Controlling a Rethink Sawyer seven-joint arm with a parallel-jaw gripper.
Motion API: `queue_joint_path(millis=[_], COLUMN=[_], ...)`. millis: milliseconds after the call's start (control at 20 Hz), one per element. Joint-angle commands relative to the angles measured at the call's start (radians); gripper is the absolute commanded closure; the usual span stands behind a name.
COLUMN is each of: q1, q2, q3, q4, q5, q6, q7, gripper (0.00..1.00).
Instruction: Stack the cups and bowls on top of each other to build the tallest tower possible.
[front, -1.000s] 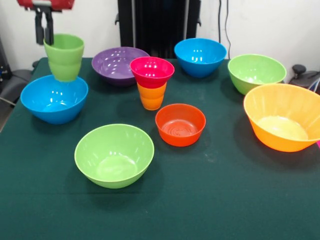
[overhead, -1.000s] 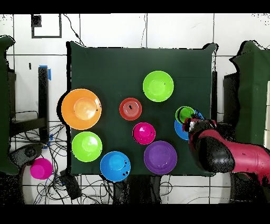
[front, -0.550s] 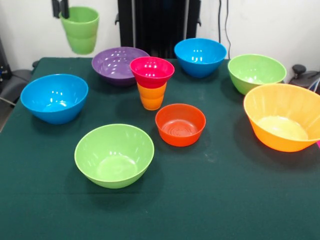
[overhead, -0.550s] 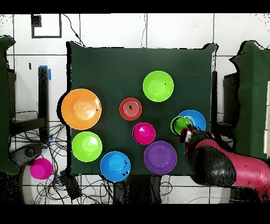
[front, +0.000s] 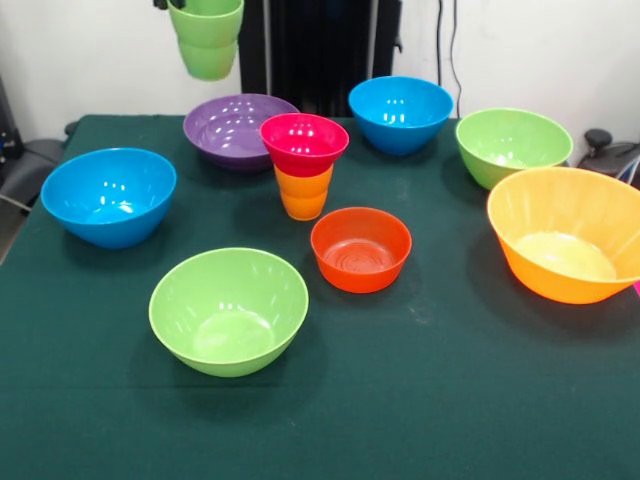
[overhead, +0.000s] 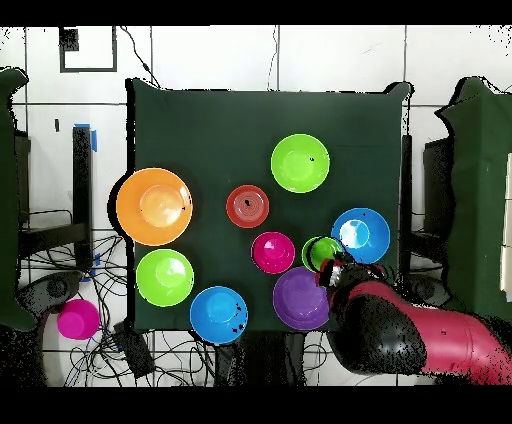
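A light green cup (front: 207, 38) hangs in the jaws, high above the purple bowl (front: 238, 127); probably bound next for the nearby magenta bowl (front: 304, 142) atop the orange cup (front: 304, 193), needing careful centring

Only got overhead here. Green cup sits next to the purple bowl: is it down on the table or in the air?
Observer: In the air. The front view shows the green cup hanging upright well above the table, higher than the purple bowl's rim, touching nothing below. The gripper holds it at the rim.
Operator: Overhead shows the magenta bowl as just a disc. Is it on the cloth?
Observer: No. The magenta bowl rests on top of an upright orange cup, which stands on the table. From above the bowl hides that cup entirely.
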Motion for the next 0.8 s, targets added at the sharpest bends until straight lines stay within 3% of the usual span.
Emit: queue_joint_path(millis=[50, 500, 800], q1=[0.038, 0.094, 0.108], q2=[0.051, 0.115, 0.103], q3=[0.056, -0.003, -0.006], q4=[0.039, -0.008, 0.014], q5=[-0.057, -0.127, -0.118], q6=[0.118, 0.113, 0.097], q7=[-0.138, -0.086, -0.058], gripper=[1.0, 1.0, 1.0])
